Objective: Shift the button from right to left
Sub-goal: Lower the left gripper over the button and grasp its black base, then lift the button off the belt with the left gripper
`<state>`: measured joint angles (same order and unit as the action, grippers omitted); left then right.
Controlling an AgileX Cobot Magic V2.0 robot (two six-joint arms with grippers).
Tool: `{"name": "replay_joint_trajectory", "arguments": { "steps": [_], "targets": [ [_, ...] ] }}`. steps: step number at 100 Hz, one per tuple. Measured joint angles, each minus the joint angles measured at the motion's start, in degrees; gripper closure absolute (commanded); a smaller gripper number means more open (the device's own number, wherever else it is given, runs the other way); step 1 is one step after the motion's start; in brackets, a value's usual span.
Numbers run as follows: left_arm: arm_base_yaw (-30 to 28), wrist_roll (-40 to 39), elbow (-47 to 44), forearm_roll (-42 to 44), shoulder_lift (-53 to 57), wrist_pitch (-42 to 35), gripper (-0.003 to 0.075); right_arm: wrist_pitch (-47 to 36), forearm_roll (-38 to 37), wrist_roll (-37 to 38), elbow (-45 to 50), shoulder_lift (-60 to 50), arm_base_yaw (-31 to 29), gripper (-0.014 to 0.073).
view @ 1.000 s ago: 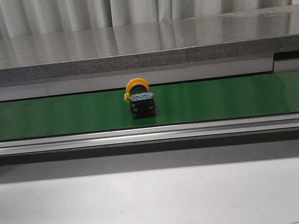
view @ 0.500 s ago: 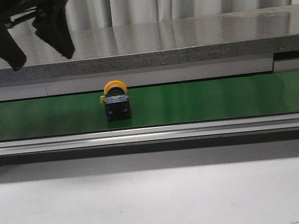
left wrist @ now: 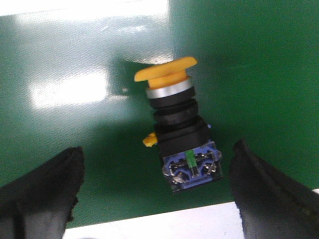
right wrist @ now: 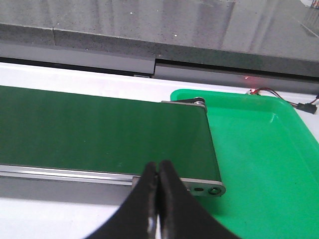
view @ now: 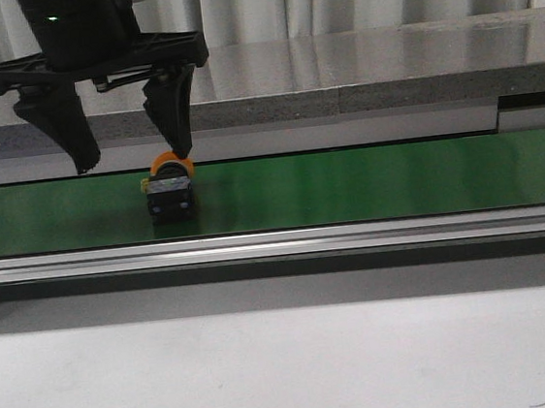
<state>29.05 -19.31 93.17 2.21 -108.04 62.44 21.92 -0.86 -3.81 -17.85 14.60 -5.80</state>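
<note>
The button (view: 170, 192), with a yellow mushroom cap and a black body, lies on the green conveyor belt (view: 368, 184) left of centre. My left gripper (view: 131, 160) hangs open just above the belt, its right fingertip close over the cap and its left fingertip well to the button's left. In the left wrist view the button (left wrist: 177, 129) lies on its side between the two spread black fingers (left wrist: 40, 189), nearer the right one, touching neither. My left gripper (left wrist: 154, 194) is empty. My right gripper (right wrist: 158, 172) is shut and empty above the belt's right end.
A grey ledge (view: 337, 71) runs behind the belt, and a metal rail (view: 277, 247) runs along its front. A white tabletop (view: 290, 368) lies in front. A green tray (right wrist: 259, 149) sits past the belt's right end.
The button has travelled left along the belt. My left gripper has come down from the top left, moved right, and now straddles the button, open.
</note>
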Motion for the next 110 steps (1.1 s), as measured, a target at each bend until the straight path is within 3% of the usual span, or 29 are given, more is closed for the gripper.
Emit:
{"name": "replay_joint_trajectory", "arguments": {
  "steps": [32,39,56,66,110],
  "targets": [
    [0.00,-0.17,0.25,0.56,-3.75,0.97,0.0162,0.00,0.00,0.00,0.00,0.00,0.00,0.0654],
    [0.00,-0.17,0.25,0.95,-4.24,0.97,0.0219,0.00,0.00,0.00,0.00,0.00,0.00,0.0654],
    [0.00,-0.27,0.25,1.62,-5.48,0.97,0.0445,0.00,0.00,0.00,0.00,0.00,0.00,0.0654],
    [0.00,-0.25,0.31,1.90,-5.49,0.82,0.0514,0.00,0.00,0.00,0.00,0.00,0.00,0.0654],
    [-1.43,-0.25,0.31,4.33,-1.82,2.30,0.0517,0.00,0.00,0.08,0.00,0.00,0.00,0.0654]
  ]
}}
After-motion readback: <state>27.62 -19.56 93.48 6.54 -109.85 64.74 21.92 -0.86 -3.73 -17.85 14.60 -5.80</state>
